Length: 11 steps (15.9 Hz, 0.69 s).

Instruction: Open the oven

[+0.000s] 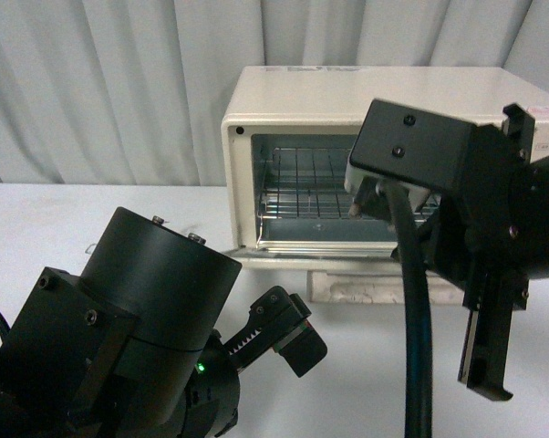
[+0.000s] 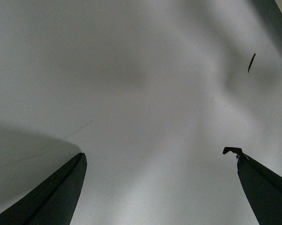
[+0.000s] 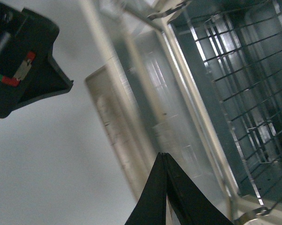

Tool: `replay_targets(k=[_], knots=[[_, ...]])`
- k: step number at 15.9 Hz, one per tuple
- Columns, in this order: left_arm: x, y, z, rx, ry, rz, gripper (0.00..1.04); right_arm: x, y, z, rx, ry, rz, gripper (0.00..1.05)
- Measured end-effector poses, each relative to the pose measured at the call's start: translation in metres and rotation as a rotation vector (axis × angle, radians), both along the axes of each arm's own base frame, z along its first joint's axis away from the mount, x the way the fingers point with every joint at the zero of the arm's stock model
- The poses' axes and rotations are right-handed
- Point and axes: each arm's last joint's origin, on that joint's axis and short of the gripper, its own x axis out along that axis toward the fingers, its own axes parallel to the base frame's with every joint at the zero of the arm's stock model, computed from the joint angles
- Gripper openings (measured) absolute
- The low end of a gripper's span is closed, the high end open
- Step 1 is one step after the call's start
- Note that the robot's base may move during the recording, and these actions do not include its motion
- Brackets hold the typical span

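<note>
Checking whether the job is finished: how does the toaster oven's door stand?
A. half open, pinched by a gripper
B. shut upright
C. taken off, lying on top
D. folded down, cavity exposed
A: the door stands half open in front of the toaster oven, and the wire rack shows directly inside.

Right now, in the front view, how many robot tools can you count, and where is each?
2. The left tool is low, near the oven's half-open door; the right tool hangs at the right, in front of the oven. No others show.
</note>
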Motion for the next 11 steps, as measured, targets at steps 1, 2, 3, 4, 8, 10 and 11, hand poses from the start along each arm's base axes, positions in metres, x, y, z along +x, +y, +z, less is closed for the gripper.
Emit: replay_targets(k=[1,2,3,4,8,10,11], knots=[[0.000,0.000,0.000,0.000,0.000,0.000,0.98,-0.003,-0.001,0.008,0.012,-0.011,0.002,0.02],[-0.001,0.000,-0.001,0.011,0.002,-0.019,0.98,-0.005,-0.002,0.016,0.030,-0.025,0.005,0.02],[-0.002,-0.001,0.000,0.016,-0.001,-0.027,0.98,-0.005,-0.001,0.026,0.053,-0.039,0.009,0.02],[-0.002,-0.001,0.000,0.015,-0.001,-0.029,0.98,-0.007,-0.002,0.031,0.064,-0.046,0.016,0.02],[-0.002,-0.001,0.000,0.015,-0.001,-0.029,0.98,-0.006,-0.006,0.060,0.125,-0.130,0.004,0.02],[-0.002,-0.001,0.000,0.015,-0.001,-0.029,0.98,-0.005,-0.013,0.082,0.180,-0.199,-0.018,0.02],[-0.002,-0.001,0.000,0.015,-0.001,-0.028,0.98,-0.004,-0.016,0.097,0.219,-0.249,-0.030,0.02]])
